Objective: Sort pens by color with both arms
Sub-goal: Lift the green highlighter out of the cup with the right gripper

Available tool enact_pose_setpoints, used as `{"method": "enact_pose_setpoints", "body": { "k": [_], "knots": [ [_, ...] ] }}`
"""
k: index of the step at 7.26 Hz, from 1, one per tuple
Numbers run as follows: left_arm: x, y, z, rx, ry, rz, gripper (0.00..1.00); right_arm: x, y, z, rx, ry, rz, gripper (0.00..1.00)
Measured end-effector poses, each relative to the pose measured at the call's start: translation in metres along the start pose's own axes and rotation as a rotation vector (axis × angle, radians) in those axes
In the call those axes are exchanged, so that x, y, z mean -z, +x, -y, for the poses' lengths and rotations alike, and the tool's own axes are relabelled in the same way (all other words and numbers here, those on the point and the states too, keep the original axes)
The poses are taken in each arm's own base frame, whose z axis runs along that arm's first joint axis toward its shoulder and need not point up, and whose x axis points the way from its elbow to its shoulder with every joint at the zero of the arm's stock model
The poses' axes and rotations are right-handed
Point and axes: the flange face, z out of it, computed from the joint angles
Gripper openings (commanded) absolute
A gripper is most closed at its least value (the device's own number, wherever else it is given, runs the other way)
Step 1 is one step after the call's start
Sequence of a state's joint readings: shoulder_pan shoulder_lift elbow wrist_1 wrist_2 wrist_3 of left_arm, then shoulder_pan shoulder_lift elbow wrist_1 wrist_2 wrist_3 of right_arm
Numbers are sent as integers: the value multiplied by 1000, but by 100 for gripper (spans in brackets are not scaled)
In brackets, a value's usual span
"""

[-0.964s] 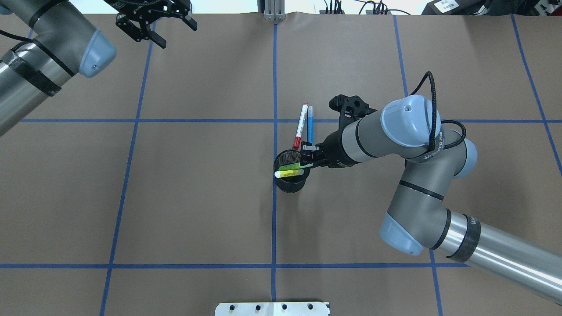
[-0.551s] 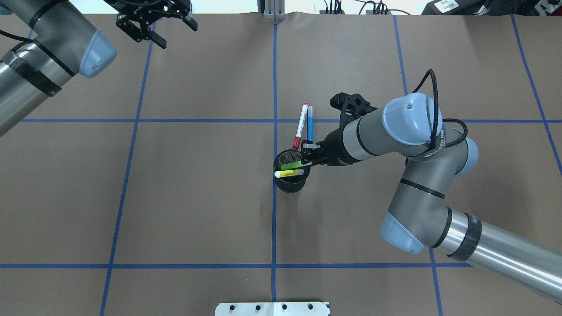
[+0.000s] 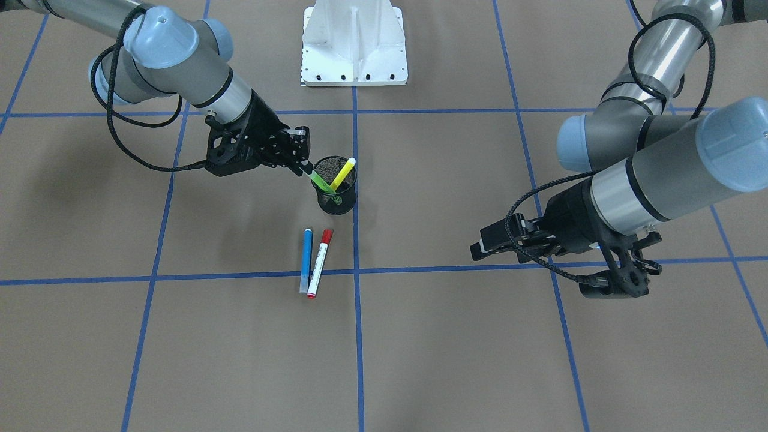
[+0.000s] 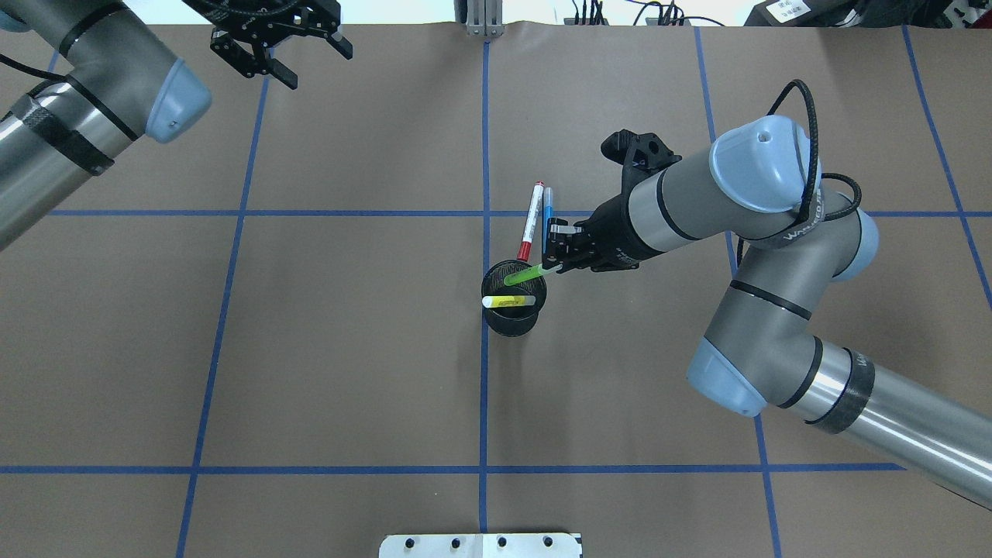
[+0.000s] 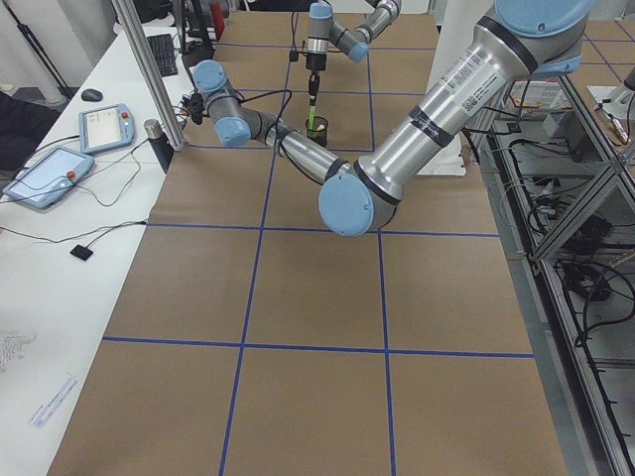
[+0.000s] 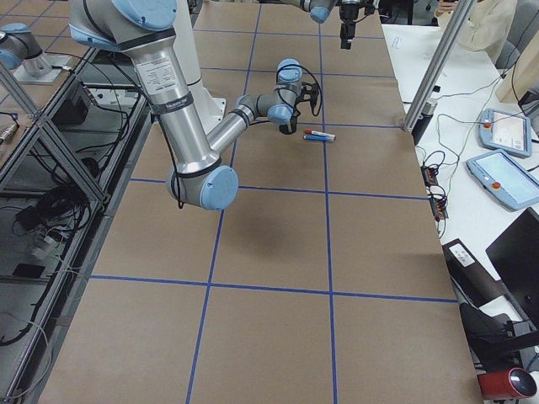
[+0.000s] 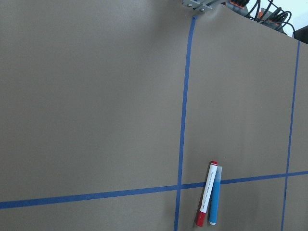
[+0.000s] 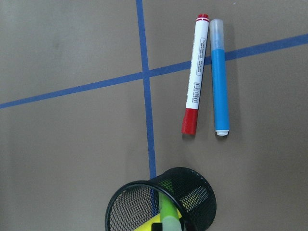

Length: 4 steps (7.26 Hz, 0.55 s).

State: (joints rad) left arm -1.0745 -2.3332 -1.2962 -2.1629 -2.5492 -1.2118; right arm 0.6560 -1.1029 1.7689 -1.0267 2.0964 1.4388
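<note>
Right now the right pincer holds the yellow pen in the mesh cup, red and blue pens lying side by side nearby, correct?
No: the right pincer holds the green pen, not the yellow pen, which leans free in the mesh cup; the front-facing view shows it. The rest stands.

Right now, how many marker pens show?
4: green pen, in the right gripper, and yellow pen in the black wire-mesh cup; blue pen and red-capped white pen beside it.

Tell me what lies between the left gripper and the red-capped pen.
Nothing but bare brown paper and blue tape between left gripper and red-capped pen, per the overhead view.
</note>
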Motion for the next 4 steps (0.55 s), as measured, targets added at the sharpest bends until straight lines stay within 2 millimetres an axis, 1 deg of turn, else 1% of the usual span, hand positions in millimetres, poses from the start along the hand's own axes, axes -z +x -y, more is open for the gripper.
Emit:
{"method": "enact_pose_setpoints", "body": {
  "k": [2, 3, 4],
  "knots": [
    [-4, 1, -1, -2, 2, 3, 99, 18, -9, 1, -9, -7, -2, 10],
    [-7, 1, -2, -2, 2, 5, 99, 33, -9, 10, -18, -16, 7, 10],
    [-11, 2, -4, -4, 7, 10, 99, 53, -8, 23, -28, -29, 22, 10]
  ]
}}
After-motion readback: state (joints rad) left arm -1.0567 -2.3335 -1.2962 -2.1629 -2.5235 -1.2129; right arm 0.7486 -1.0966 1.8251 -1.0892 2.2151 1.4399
